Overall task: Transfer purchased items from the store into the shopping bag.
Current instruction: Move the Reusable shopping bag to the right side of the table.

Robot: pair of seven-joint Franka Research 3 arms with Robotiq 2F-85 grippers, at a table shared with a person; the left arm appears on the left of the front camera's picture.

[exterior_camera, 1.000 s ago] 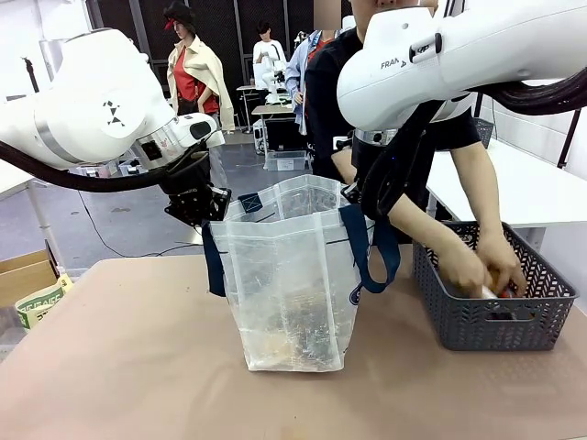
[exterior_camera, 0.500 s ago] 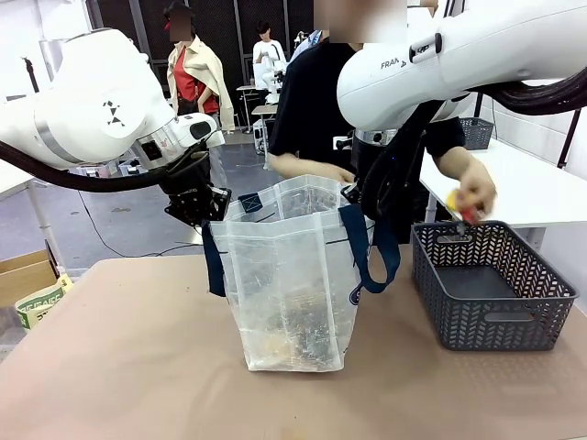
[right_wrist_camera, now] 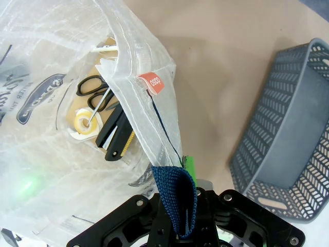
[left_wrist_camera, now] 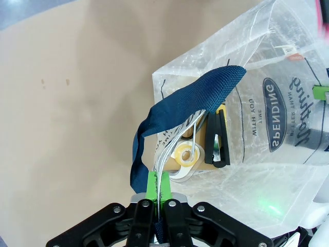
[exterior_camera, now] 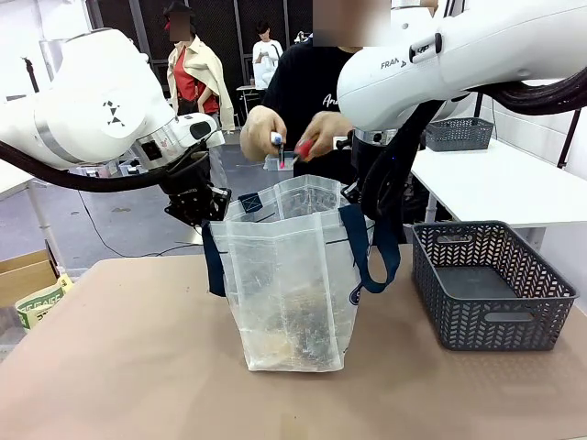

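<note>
The translucent shopping bag (exterior_camera: 286,275) stands open in the middle of the table. My left gripper (exterior_camera: 204,211) is shut on its left rim beside the navy strap (left_wrist_camera: 177,108); the green pads (left_wrist_camera: 151,186) pinch the plastic. My right gripper (exterior_camera: 363,195) is shut on the right rim and strap (right_wrist_camera: 177,198). Above the bag's mouth, the person's hands hold a white pen-like tube (exterior_camera: 276,140) and a small red piece (exterior_camera: 303,148). Inside the bag lie a yellow tape roll (left_wrist_camera: 184,154), scissors (right_wrist_camera: 95,86), a black clip-like item (left_wrist_camera: 216,140) and brown card (right_wrist_camera: 105,43).
A dark grey mesh basket (exterior_camera: 541,302) stands on the table right of the bag, with nothing visible inside; the right wrist view shows its wall (right_wrist_camera: 288,139). A cardboard box (exterior_camera: 26,273) sits off the table's left edge. A white table (exterior_camera: 514,188) stands behind the basket.
The person's hands left the basket and came over the bag's mouth with small items. The basket now looks empty. Both arms have stayed put.
</note>
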